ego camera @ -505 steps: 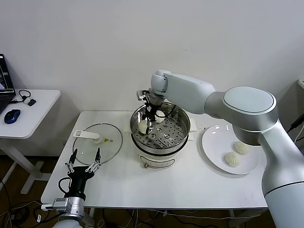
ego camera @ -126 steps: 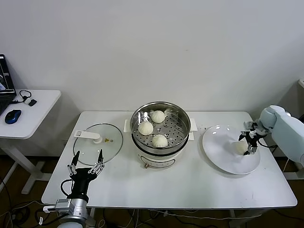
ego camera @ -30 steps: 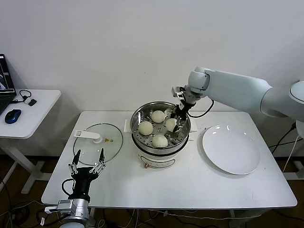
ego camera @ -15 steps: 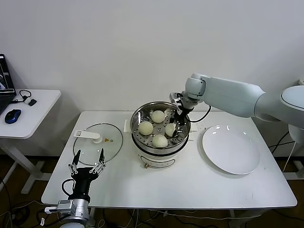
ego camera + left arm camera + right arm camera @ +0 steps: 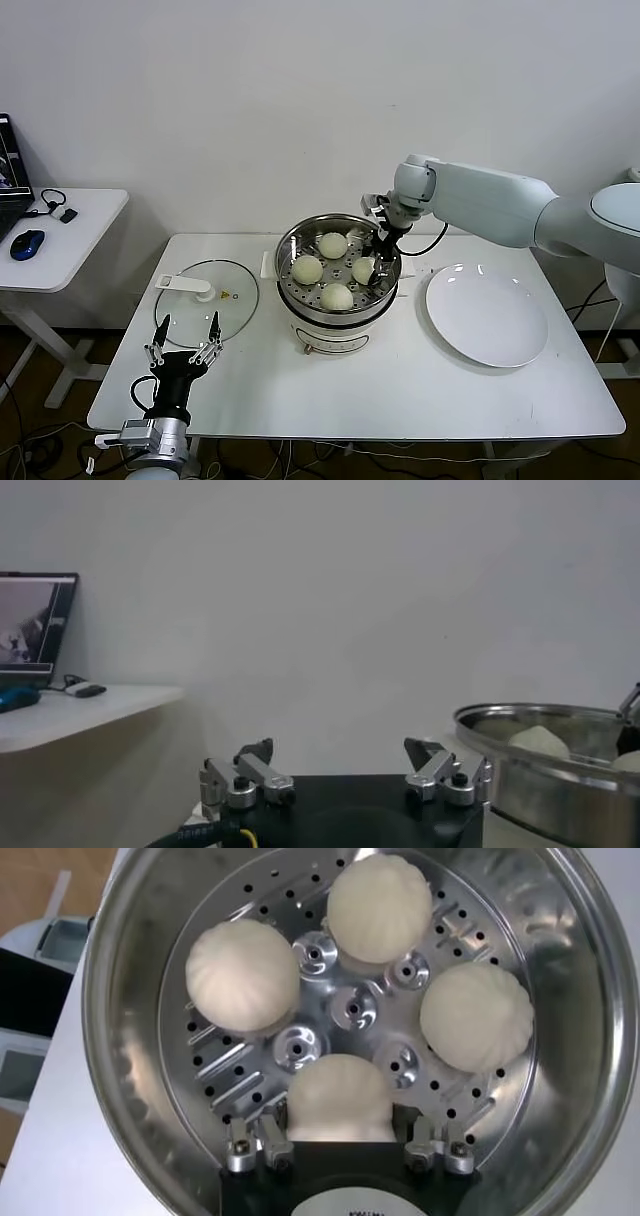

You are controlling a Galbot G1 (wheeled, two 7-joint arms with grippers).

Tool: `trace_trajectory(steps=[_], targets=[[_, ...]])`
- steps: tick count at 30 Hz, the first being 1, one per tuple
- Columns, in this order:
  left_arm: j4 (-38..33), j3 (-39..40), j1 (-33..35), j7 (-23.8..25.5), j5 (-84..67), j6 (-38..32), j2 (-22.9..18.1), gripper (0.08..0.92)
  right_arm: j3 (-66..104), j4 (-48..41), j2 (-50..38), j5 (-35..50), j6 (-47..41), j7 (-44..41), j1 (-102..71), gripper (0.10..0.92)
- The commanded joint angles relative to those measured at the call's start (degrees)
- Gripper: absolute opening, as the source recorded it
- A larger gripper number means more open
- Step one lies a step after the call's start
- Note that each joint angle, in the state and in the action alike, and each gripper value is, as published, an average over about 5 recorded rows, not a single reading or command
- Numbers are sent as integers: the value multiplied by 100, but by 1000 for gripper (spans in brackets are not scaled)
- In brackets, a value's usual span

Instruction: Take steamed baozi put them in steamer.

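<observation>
Steamer [image 5: 338,268] stood at the middle of the white surface [image 5: 400,385], a shiny steel pot on a white cooker base, with all four steamed baozi [image 5: 337,296] resting on its perforated tray. Head view alone showed the wider layout: the glass lid [image 5: 205,300] lay flat to the robot's left of the pot, the white plate [image 5: 487,314] lay to its right, and the left end effector [image 5: 182,338] hung parked near the front left corner of the surface. Left wrist view added only that this end effector's fingers [image 5: 443,777] were spread apart with nothing between them, the steamer's rim [image 5: 545,742] showing farther off. Right wrist view looked straight down into the pot and gave the buns' detail, which the head view did not resolve: round, cream-white, each with fine pleats running to the top, set in a ring around the tray's centre and apart from one another. Right end effector [image 5: 339,1145] reached into the pot at its right side, and its fingers [image 5: 252,1146] stood closed on either side of the nearest bun [image 5: 340,1099], still holding it, the bun sitting on the tray between them. Remaining three buns lay beyond, on the tray's far part.
</observation>
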Motion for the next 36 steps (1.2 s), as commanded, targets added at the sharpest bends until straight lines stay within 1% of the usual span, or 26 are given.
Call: trace_trajectory(steps=[1, 6, 9, 17, 26, 31, 36], targets=[[-2, -7, 7, 0, 1, 5, 0, 823, 49, -76, -1, -82, 30, 12, -53, 683], [-7, -9, 6, -3, 0, 9, -1, 823, 93, -74, -8, -33, 33, -7, 2, 786], [-16, -8, 2, -4, 1, 15, -5, 823, 105, -31, -34, 30, 26, -27, 79, 817], [-28, 2, 0, -5, 15, 22, 1, 823, 125, 295, -252, 224, 1, -60, 387, 823], [-85, 3, 58, -5, 28, 23, 15, 823, 225, 850, -698, 359, -72, 46, 539, 823], [-142, -1, 108, -15, 24, 22, 15, 823, 500, 1103, -1157, 439, -54, 205, 619, 823], [-193, -12, 125, -41, 30, 36, 26, 823, 1445, 1493, -1871, 457, -29, 757, 217, 823]])
